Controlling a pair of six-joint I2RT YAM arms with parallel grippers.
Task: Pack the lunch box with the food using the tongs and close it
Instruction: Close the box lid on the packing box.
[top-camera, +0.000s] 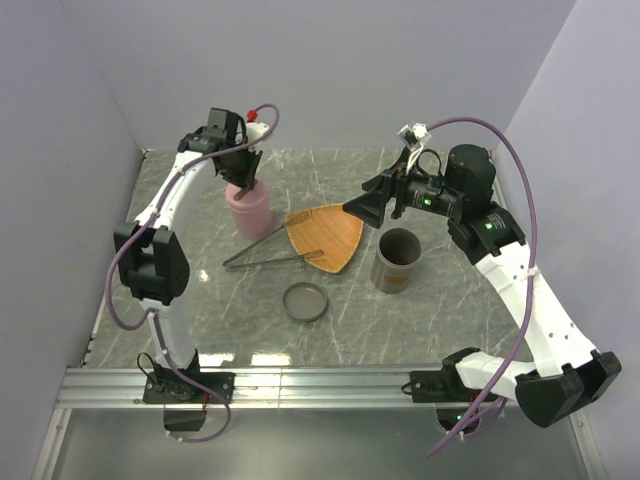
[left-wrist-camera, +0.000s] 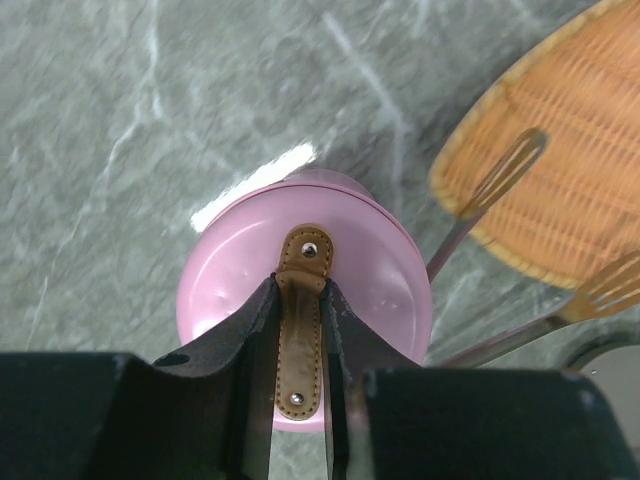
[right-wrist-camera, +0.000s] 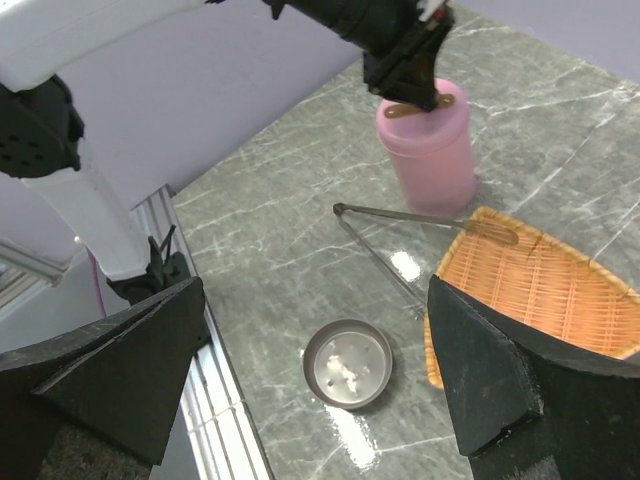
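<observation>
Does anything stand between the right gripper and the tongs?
Nothing visible does. The tongs lie uncovered on the table, their tips resting on the orange woven plate. The open right gripper hovers near that plate. The left gripper is away, shut on the pink container's leather strap.

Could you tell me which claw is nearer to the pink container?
Left: the left claw pinches the strap atop the pink container, while the right claw hangs open near the orange plate.

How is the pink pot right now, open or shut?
Shut. The lid sits flat on the pink pot, no gap showing, and the left gripper pinches the lid's brown strap.
</observation>
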